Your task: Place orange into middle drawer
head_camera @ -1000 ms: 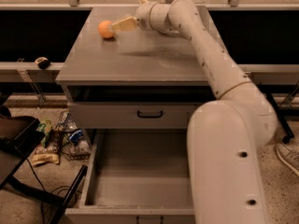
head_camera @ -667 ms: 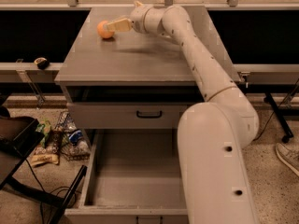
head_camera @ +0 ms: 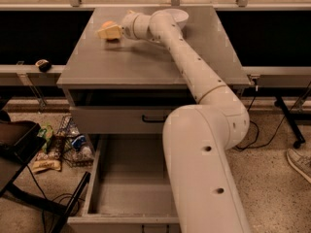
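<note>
The orange (head_camera: 108, 24) sits on the grey cabinet top (head_camera: 146, 64) near its far left corner. My gripper (head_camera: 109, 32) reaches across the top from the right and sits right at the orange, covering its lower part. Only the upper part of the fruit shows above it. The middle drawer (head_camera: 127, 188) is pulled out wide open at the bottom of the view, with its deep tray empty. My arm's large white body (head_camera: 204, 169) hides the drawer's right side.
A white bowl (head_camera: 179, 15) stands at the back of the cabinet top, partly behind my arm. The upper drawer front with a black loop handle (head_camera: 153, 118) is slightly ajar. Snack bags and bottles (head_camera: 63, 147) lie on the floor at left, beside a dark chair (head_camera: 19, 149).
My gripper has moved left across the cabinet top and closed the gap to the orange, now overlapping it. The orange has stayed in place.
</note>
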Robot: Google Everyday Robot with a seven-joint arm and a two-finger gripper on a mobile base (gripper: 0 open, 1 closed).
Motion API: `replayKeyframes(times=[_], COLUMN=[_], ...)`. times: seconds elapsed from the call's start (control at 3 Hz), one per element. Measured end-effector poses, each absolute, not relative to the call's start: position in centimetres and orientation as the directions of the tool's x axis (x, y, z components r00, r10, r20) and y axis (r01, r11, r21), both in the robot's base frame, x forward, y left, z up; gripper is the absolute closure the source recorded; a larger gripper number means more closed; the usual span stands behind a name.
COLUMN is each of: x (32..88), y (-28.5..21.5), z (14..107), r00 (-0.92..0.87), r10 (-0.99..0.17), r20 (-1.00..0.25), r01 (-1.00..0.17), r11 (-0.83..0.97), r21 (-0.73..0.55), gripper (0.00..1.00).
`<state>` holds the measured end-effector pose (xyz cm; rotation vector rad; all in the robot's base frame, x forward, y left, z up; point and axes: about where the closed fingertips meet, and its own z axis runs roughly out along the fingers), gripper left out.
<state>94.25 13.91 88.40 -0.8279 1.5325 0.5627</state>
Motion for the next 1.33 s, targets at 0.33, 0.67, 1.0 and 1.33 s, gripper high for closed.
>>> replayKeyframes(times=[0.33,0.67,1.0,1.33], x=[94.9,95.2,95.3,95.3], y=[15.0,15.7,15.6,15.6], z=[86.1,84.6,84.6,84.5], r00=[-0.081,-0.132,-0.137,-0.137], r10=[-0.228,-0.263,-0.265,-0.265], r20=[-0.970,-0.956,-0.954,-0.954], r01=[-0.769,-0.767,-0.765,-0.765], r11=[0.633,0.638,0.640,0.640], r21=[-0.085,-0.070,-0.067,-0.067], gripper=[0.15,0.38,0.62,0.85])
